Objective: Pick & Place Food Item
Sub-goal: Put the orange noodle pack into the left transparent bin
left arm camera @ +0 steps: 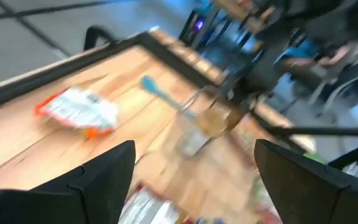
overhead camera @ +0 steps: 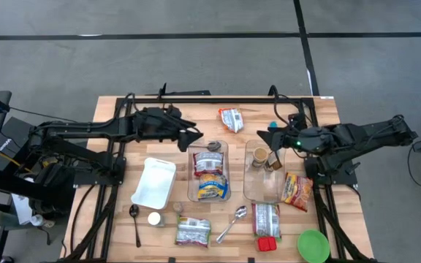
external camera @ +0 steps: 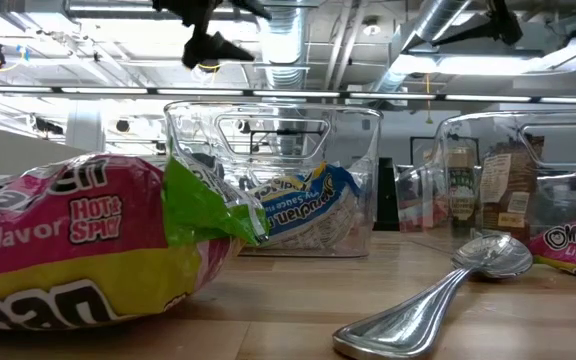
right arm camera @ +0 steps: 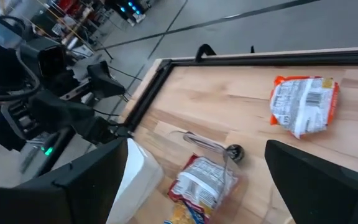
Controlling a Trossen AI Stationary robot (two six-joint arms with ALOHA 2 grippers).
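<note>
Several food packets lie about the wooden table. One orange-and-white packet [overhead camera: 231, 118] [right arm camera: 303, 102] lies flat at the far middle. Two more packets [overhead camera: 209, 175] sit inside the left clear container [overhead camera: 226, 169]. The right clear container [overhead camera: 251, 184] holds small jars [overhead camera: 266, 158]. My left gripper [overhead camera: 194, 136] [left arm camera: 194, 180] hovers open above the left container's far left corner, nothing between its fingers. My right gripper [overhead camera: 272, 136] [right arm camera: 207, 183] hovers open over the right container's far end, also holding nothing.
A white tray [overhead camera: 154, 183] lies left of the containers. More packets lie at the near edge [overhead camera: 194, 231] [overhead camera: 267, 218] and right [overhead camera: 298, 191]. Spoons [overhead camera: 231, 223] [overhead camera: 135, 221], a green bowl [overhead camera: 313, 245] and a small spoon [right arm camera: 211, 145] on the left container's far rim are nearby.
</note>
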